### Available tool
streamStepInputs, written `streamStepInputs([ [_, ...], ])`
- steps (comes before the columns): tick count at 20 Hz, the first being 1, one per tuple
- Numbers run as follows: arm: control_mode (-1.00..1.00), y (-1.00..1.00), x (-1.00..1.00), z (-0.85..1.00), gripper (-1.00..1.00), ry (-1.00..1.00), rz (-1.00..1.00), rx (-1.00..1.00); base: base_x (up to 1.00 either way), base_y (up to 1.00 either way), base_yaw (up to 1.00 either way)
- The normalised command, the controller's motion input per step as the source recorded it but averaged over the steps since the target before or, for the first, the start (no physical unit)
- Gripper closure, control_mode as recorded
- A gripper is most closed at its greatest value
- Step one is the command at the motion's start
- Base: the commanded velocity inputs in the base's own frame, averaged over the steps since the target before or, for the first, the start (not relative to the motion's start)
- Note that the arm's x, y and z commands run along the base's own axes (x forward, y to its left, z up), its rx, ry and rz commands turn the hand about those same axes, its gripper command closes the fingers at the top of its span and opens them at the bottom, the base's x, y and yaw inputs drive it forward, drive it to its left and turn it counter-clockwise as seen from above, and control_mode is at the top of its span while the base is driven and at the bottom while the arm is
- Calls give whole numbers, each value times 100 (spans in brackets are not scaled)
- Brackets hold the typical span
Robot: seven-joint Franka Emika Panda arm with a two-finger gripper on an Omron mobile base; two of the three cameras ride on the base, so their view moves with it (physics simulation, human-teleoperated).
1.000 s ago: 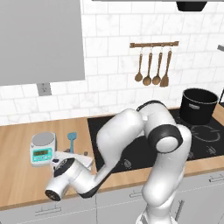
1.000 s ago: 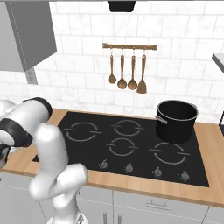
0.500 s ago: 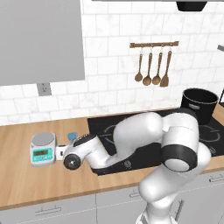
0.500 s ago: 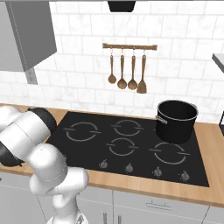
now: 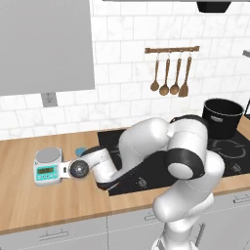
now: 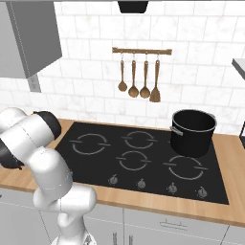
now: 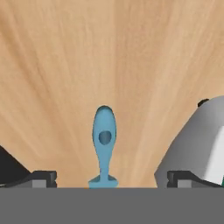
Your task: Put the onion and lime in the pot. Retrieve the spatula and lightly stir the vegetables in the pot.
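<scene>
The light-blue spatula [image 7: 104,141] lies on the wooden counter, its slim handle with a hanging hole pointing away from the hand camera. My gripper [image 7: 113,179] is open, and its two dark fingertips [image 7: 41,178] stand wide on either side of the spatula's near end, not touching it. From the left base view, a bit of the spatula [image 5: 80,150] shows just behind my hand [image 5: 76,168]. The tall black pot [image 5: 222,117] [image 6: 193,132] stands at the hob's far right corner. The lime and the onion are out of view.
A small kitchen scale [image 5: 47,166] [image 7: 197,144] sits right beside the gripper. The black hob [image 6: 139,158] covers the counter's middle, and its corner [image 7: 8,167] is near the other fingertip. Brown wooden spoons and a turner [image 6: 139,79] hang on the wall rail.
My arm has swung the hand from the counter's front edge back and inward, to the spot between the scale and the hob, over the spatula.
</scene>
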Motion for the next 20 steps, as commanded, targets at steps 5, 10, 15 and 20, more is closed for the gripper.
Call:
streamStepInputs([
  [5,-100,8,-4,0,-100,32,-2,-1,0,0,0],
  [10,-100,0,0,0,-100,35,-3,-4,0,0,0],
  [15,-100,11,0,-4,-100,23,0,-5,0,0,0],
  [20,-100,15,1,-9,-100,3,0,-15,0,0,0],
])
